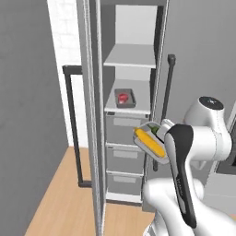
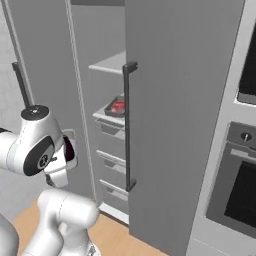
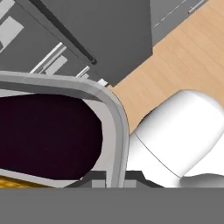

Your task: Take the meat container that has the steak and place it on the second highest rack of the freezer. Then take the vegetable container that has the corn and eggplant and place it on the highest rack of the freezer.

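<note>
Freezer (image 1: 131, 115) stands open mid-frame in the left base view, and the meat container (image 1: 124, 98) already sits on the 2nd shelf board down, steak (image 1: 122, 97) showing red in the middle of it, so part 1 looks done. Same tray shows as a red spot (image 2: 117, 106) at centre of the right base view, tucked behind the door's dark bar handle (image 2: 127, 125). Now the vegetable container (image 1: 151, 140) is up in the air, lower right of centre, tilted, corn (image 1: 148, 142) lying lengthwise inside, just in front of the grey drawer fronts (image 1: 124, 159). In the hand view the tray's grey rim (image 3: 114, 127) curves right up against the camera with a dark purple mass (image 3: 48, 135) inside, prob. the eggplant. Pincer grips that rim near 1 edge, judging by how the tray hangs off the wrist, fingertips themselves visible at the bottom of the hand view. Top shelf (image 1: 130, 57) waits bare, upper centre; tray needs lifting well above where it is and levelling so nothing slides out.
</note>
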Controlling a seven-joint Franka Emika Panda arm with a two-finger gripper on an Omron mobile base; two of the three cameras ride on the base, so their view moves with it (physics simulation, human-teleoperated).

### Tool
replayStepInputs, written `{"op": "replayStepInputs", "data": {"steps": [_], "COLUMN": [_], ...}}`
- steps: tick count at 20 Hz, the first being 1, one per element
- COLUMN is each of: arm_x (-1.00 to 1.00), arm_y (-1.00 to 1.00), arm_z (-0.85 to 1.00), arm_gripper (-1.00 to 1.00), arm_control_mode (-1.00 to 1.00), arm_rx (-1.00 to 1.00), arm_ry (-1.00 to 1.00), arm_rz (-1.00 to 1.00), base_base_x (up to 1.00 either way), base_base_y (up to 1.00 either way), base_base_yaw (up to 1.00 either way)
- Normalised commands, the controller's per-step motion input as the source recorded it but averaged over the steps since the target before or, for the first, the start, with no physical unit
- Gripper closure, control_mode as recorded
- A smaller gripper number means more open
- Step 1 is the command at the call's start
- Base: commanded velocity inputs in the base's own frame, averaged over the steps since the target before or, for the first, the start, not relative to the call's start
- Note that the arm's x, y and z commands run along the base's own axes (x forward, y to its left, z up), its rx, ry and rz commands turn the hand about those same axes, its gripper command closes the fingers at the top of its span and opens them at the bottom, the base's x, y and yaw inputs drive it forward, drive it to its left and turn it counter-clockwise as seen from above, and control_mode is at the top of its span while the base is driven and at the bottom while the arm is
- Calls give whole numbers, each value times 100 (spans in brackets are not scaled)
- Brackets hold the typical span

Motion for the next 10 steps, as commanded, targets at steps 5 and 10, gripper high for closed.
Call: {"op": "replayStepInputs", "data": {"steps": [5,10], "arm_x": [0,0], "arm_y": [0,0], "arm_z": [0,0], "arm_gripper": [100,100], "arm_control_mode": [100,100], "arm_rx": [0,0], "arm_ry": [0,0], "arm_rz": [0,0], "base_base_x": [0,25], "base_base_y": [-23,8], "base_base_yaw": [-27,-3]}}
